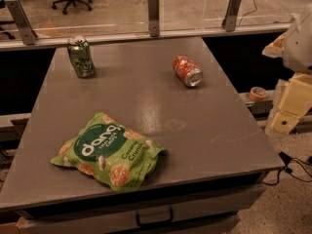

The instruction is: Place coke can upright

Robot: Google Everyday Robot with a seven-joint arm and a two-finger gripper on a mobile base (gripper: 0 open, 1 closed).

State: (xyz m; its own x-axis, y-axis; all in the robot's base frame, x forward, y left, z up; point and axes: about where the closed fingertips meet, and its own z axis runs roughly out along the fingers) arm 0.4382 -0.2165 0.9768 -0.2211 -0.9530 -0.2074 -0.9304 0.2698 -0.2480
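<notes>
Coke can on its side at the far right of the bench, touching nothing. Green can upright far left, well apart. Green snack bag flat at front left. Gripper off the bench's right side, away from the coke can; fully open.
</notes>
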